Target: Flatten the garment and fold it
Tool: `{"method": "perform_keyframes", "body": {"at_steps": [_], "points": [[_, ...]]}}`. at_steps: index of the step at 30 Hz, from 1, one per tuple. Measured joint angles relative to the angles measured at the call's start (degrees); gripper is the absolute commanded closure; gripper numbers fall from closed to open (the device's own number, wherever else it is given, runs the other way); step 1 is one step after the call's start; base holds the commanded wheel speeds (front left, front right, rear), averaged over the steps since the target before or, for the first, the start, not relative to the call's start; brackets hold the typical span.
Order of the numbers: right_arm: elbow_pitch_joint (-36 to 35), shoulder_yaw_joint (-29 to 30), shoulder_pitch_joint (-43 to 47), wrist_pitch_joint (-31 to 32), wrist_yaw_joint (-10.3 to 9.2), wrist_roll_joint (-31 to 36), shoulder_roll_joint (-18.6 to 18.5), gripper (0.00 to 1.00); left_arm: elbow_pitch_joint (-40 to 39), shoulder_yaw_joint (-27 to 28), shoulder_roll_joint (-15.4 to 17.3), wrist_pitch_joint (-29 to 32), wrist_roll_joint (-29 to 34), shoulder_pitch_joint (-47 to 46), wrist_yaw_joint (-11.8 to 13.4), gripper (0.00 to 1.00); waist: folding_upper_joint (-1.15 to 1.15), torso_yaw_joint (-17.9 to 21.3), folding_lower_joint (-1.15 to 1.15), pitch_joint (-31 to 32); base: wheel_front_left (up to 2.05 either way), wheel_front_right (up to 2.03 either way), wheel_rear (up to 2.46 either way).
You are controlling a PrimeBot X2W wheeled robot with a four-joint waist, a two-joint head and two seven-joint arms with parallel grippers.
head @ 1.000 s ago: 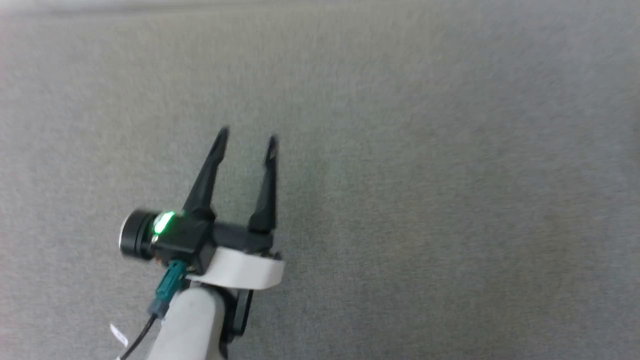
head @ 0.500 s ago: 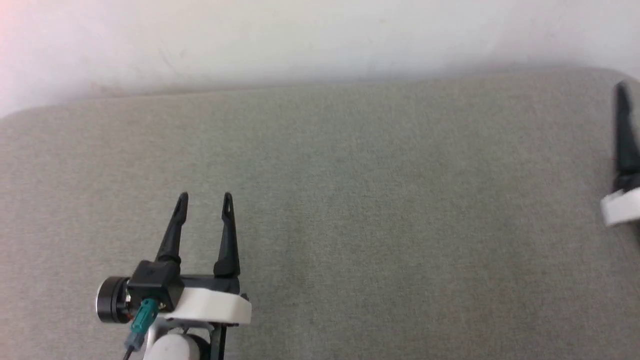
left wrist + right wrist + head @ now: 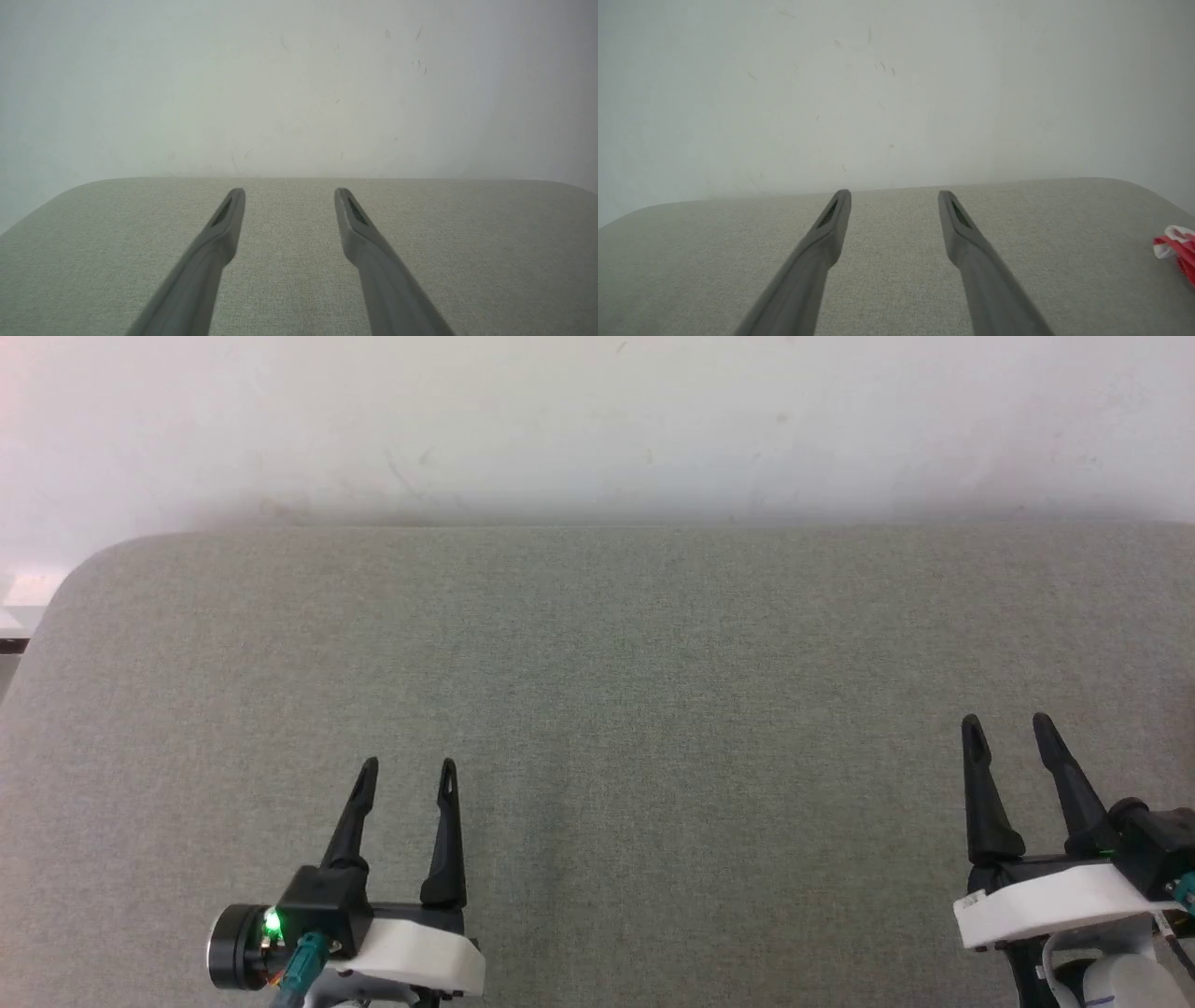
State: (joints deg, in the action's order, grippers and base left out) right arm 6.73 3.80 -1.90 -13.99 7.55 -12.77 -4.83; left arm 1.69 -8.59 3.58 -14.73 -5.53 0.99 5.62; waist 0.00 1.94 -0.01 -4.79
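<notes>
- Spread wide, the left end effector (image 3: 410, 765) sits at the lower left of the head view. Its two long dark fingers point toward the wall (image 3: 597, 420), and the grey cloth of the surface (image 3: 653, 709) shows in the gap between them.
- At the lower right of the head view, the right end effector (image 3: 1006, 721) also has its fingers parted. They point the same way and lean a little toward that view's left.
- The two end effectors are well apart, with a broad stretch of grey cloth between them.
- Each has a white mount behind its fingers. On the dark block of the left one a small green light (image 3: 273, 924) glows, just beside a teal plug (image 3: 303, 971).
- The surface is covered in grey-green woven cloth and has rounded corners. Its far edge meets the pale, lightly scuffed wall.
- In both wrist views the finger pairs run out over the cloth, and their tips line up with the far edge of the surface. They do not touch the cloth.
- In the right wrist view, the garment (image 3: 1176, 247) is a small crumpled bunch of red cloth with white trim. It lies on the surface at that view's right edge, near a rounded corner, and the frame cuts it off. It is well apart from the right fingers.
</notes>
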Motion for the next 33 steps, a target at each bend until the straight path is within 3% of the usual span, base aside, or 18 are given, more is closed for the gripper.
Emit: {"method": "perform_keyframes", "body": {"at_steps": [15, 16, 33], "points": [[0.43, -0.22, 0.2, -0.42, 0.0, 1.32, 1.21, 0.0, 1.16, 0.2, -0.19, 0.0, 0.13, 0.04, -0.1, 0.0, 0.0, -0.78, 0.01, 0.05, 0.0, 0.0, 0.0], [0.69, -0.45, 0.25, -0.42, 0.0, 1.12, 1.27, 1.0, 1.16, 0.22, -0.21, 0.0, 0.18, 0.04, -0.1, 1.0, 0.0, -0.75, 0.01, 0.05, 0.0, 0.0, 0.0], [0.25, -0.56, 0.22, 1.19, 0.0, 1.75, 1.26, 1.0, 1.11, 0.71, -0.18, 1.56, 0.09, 0.05, -0.47, 1.0, 0.0, -0.88, 0.01, 0.55, 0.0, 0.0, 0.0]]}}
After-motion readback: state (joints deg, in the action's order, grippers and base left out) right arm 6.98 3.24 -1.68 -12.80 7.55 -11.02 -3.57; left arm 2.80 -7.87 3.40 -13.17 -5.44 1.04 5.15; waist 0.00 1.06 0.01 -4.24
